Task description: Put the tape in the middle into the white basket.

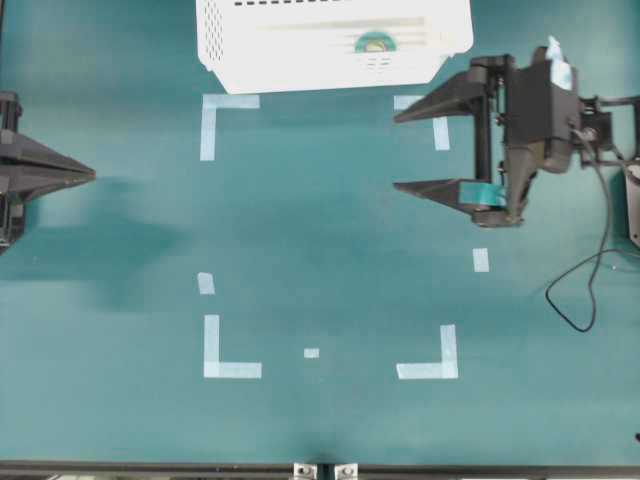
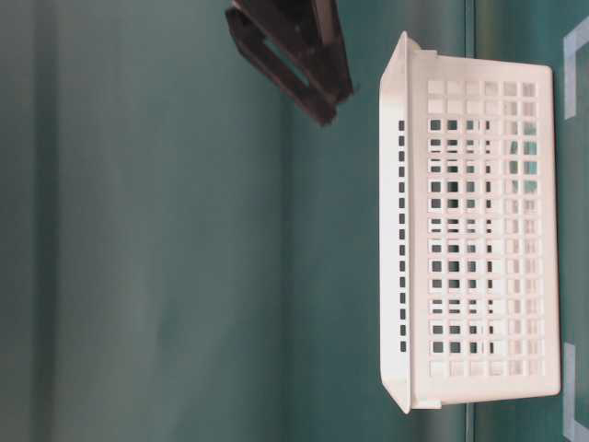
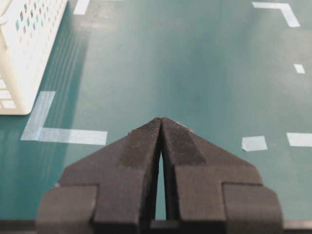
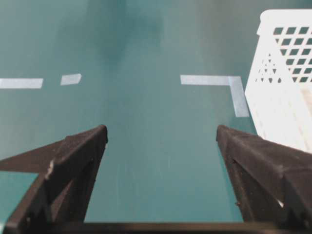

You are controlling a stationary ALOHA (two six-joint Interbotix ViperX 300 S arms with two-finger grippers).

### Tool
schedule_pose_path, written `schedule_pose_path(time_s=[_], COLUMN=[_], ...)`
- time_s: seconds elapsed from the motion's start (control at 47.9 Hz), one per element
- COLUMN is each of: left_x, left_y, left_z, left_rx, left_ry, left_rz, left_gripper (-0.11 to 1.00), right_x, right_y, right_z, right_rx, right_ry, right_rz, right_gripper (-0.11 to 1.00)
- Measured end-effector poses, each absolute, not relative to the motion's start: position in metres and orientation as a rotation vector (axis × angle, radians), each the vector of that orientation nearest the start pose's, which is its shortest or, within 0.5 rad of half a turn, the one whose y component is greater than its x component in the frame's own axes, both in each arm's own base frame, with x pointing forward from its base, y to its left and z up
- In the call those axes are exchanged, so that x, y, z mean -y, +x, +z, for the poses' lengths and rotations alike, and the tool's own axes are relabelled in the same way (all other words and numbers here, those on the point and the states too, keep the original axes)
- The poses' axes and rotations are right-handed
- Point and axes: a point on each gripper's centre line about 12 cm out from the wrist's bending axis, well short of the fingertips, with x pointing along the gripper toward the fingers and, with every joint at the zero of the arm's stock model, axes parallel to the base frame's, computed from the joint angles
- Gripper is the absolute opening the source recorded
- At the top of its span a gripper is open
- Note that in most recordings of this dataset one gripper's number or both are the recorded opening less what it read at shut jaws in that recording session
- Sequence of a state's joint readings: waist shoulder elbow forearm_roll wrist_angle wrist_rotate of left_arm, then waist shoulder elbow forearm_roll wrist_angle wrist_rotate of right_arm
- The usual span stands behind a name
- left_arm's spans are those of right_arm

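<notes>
The turquoise tape roll lies inside the white basket at the far middle of the table. It does not show in the other views. My right gripper is open and empty, just right of and below the basket, fingertips pointing left. In the right wrist view the open gripper has only bare mat between its fingers, with the basket at the right. My left gripper is shut and empty at the left edge. In the left wrist view the basket is at the upper left.
Pale-blue L-shaped corner marks and small strips lie flat on the green mat. A black cable loops at the right. The basket's slotted side is at the right of the table-level view.
</notes>
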State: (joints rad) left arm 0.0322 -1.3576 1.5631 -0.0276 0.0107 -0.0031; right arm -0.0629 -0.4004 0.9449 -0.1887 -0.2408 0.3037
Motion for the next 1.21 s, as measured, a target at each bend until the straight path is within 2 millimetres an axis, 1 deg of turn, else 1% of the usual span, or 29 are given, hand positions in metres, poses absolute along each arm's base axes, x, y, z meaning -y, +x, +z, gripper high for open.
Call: schedule_pose_path(time_s=[0.313, 0.522, 0.689, 0.876, 1.023, 1.21], left_x=[-0.004, -0.004, -0.004, -0.004, -0.004, -0.004], left_y=[0.129, 0.129, 0.129, 0.129, 0.129, 0.129], left_z=[0.162, 0.162, 0.163, 0.162, 0.162, 0.162], left_rx=[-0.216, -0.216, -0.214, -0.216, -0.216, -0.216], left_ry=[-0.033, -0.034, -0.034, -0.033, -0.034, -0.034], left_rz=[0.035, 0.035, 0.035, 0.035, 0.035, 0.035], left_gripper=[-0.11, -0.11, -0.11, -0.11, -0.11, -0.11], right_x=[0.012, 0.01, 0.009, 0.009, 0.009, 0.009], right_y=[0.274, 0.245, 0.219, 0.197, 0.184, 0.174], right_z=[0.236, 0.238, 0.231, 0.225, 0.218, 0.211], right_rx=[-0.274, -0.231, -0.224, -0.211, -0.217, -0.22], right_ry=[0.136, 0.135, 0.133, 0.13, 0.131, 0.129], right_rz=[-0.035, -0.033, -0.038, -0.044, -0.053, -0.056], right_gripper=[0.97, 0.97, 0.97, 0.97, 0.97, 0.97])
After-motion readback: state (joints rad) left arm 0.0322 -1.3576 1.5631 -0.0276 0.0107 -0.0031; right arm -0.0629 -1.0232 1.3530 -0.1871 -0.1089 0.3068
